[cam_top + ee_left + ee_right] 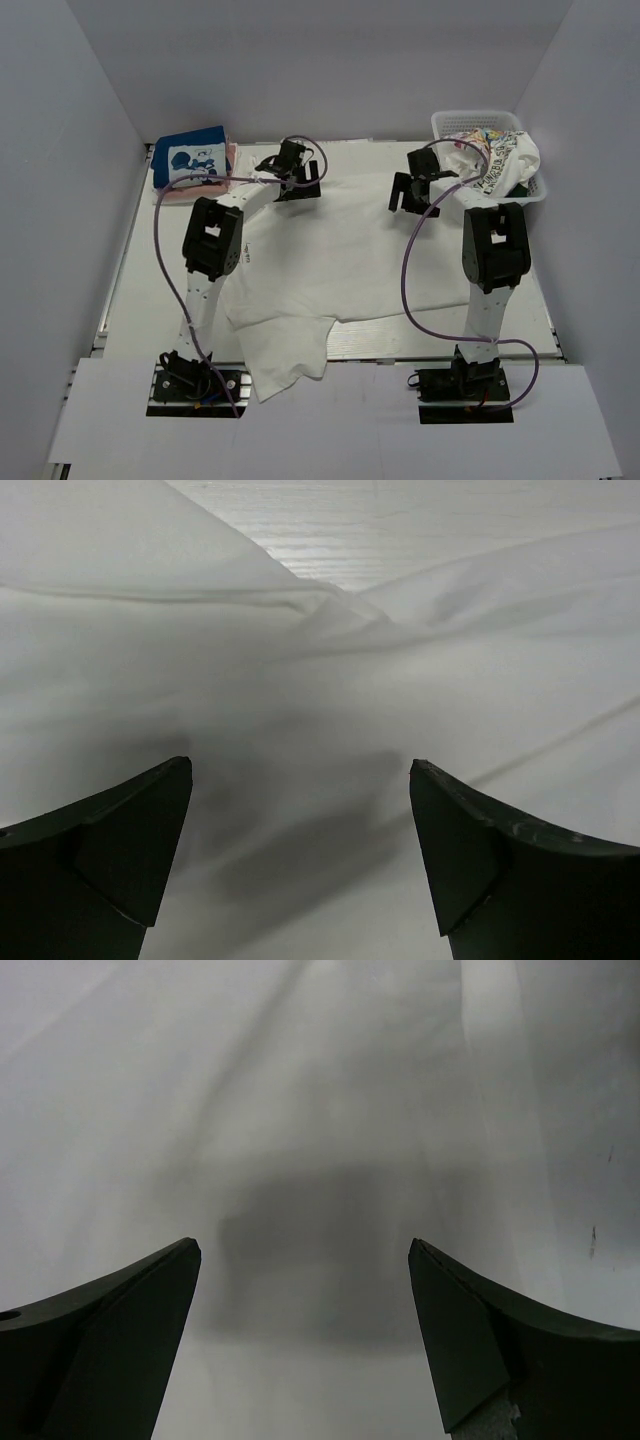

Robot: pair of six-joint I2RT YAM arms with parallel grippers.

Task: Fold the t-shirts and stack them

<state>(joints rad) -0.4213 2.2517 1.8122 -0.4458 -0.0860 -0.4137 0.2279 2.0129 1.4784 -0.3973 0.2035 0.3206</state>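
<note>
Lying spread flat across the white table (150, 270), the large plain white cloth t-shirt (330, 260) drapes one sleeve over the near edge; left fingers (120, 850) and right fingers (500, 1350) hover above it, wide apart, empty.

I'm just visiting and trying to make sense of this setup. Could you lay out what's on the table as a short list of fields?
spread out: large white shirt, flat on the table, one sleeve hanging over the near edge
folded pile: blue shirt on a pink shirt, far left corner
basket: far right corner, a printed white shirt spilling over its rim
left gripper: open, empty, above the white shirt
right gripper: open, empty, above the white shirt
</note>
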